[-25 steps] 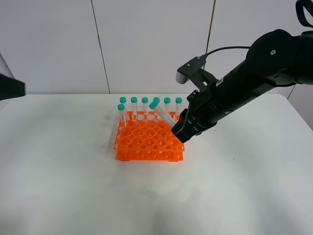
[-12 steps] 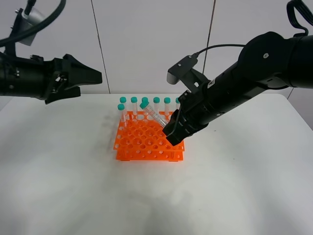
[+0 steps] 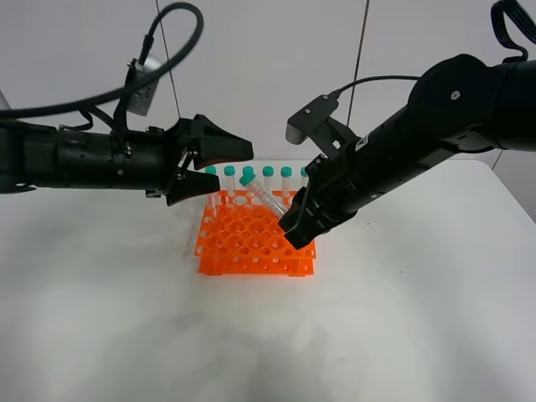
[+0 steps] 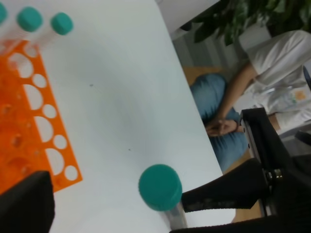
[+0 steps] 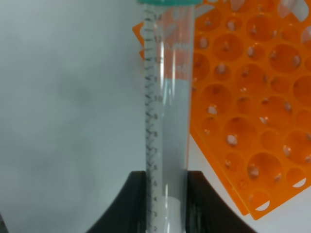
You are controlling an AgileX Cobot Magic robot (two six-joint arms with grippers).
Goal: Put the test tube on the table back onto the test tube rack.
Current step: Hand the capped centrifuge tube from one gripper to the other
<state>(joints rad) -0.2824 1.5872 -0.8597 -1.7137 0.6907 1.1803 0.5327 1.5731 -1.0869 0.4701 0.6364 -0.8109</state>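
Teal-capped test tube (image 3: pixel 266 198), tilted, aloft near orange rack (image 3: pixel 251 244), white table (image 3: pixel 126 327)

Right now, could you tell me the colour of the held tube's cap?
Teal green; the cap shows best in the left wrist view.

— How's your light?
— Bright, even, from overhead. Your bench (image 3: pixel 100 335) carries only faint soft shadows left of the test tube rack (image 3: pixel 251 243); no glare anywhere.
— Sharpness?
— Your high view is crisp. Both wrist views soften slightly up close, the test tube (image 5: pixel 167 121) included.
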